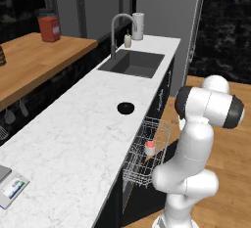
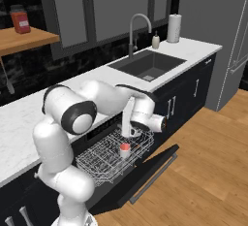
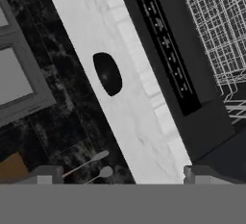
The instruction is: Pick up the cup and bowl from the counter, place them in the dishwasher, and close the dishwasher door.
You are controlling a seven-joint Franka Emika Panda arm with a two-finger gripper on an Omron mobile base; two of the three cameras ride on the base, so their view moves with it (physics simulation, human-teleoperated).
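Observation:
The black bowl (image 1: 125, 107) (image 3: 107, 73) lies on the white marble counter (image 1: 73, 139), near its front edge. Just beyond that edge the dishwasher's silver wire rack (image 1: 147, 148) (image 2: 104, 159) is pulled out. The small white cup with a red-pink top (image 1: 150, 148) (image 2: 125, 148) stands upright in the rack. My gripper (image 2: 129, 132) (image 3: 122, 172) hangs well above the cup and off to one side, open and holding nothing; the hand view looks across the counter at the bowl. The dishwasher door (image 2: 145, 171) is folded down, with its bar handle (image 2: 154, 179) toward the floor.
A sink (image 1: 132, 63) with a faucet (image 1: 117, 26) sits farther along the counter, a paper towel roll (image 1: 138, 25) behind it. A red canister (image 1: 49, 26) stands on the wooden shelf (image 1: 34, 60). A flat device (image 1: 11, 187) lies at the counter's near end.

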